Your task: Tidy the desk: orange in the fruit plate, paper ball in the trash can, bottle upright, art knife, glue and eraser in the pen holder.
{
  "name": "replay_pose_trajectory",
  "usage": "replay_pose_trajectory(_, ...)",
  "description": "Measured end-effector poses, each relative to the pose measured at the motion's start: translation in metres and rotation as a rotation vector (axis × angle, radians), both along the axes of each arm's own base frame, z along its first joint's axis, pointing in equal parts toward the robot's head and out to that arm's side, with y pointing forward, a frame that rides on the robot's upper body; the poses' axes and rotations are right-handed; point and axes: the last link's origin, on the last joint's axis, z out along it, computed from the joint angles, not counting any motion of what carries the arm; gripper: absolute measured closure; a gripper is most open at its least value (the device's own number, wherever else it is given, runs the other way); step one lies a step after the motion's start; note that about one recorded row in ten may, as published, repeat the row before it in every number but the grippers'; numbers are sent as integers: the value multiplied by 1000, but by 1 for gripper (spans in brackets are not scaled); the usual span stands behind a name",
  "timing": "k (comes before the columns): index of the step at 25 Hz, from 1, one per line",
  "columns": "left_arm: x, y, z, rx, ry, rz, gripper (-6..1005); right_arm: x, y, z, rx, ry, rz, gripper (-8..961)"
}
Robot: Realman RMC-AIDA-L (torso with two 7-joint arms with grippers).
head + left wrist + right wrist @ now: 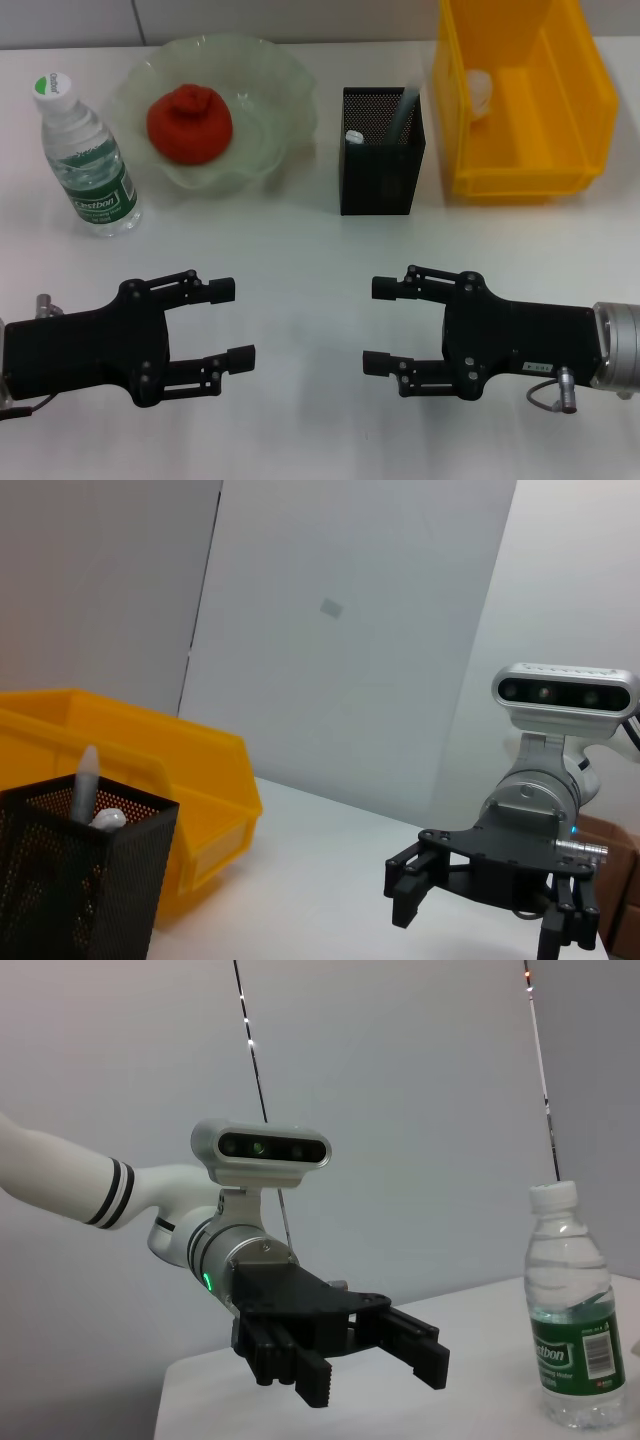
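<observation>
desk point(300, 300): white, smooth, a bit shiny
fruit plate point(285, 75): pale green glass, see-through, wavy
orange point(190, 122): red-orange, bumpy skin, dull
bottle point(88, 160): clear plastic, shiny, white cap, green paper label
pen holder point(380, 170): black metal mesh, full of tiny holes
trash can point(525, 100): yellow plastic, smooth, shiny
left gripper point(232, 321): black, dull
right gripper point(380, 325): black, dull, silver metal wrist

The white table point(300, 270) carries the upright bottle point(88, 160), fruit plate point(268, 150), and trash can point(525, 175) flanking the central pen holder point(380, 170).
</observation>
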Motion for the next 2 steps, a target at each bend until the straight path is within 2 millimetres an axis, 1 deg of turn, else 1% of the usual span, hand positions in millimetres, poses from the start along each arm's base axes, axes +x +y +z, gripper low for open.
replay_pose_trajectory(2, 1, 0, -1, 2, -1, -4, 213, 0, 0, 0, -1, 0, -1, 165)
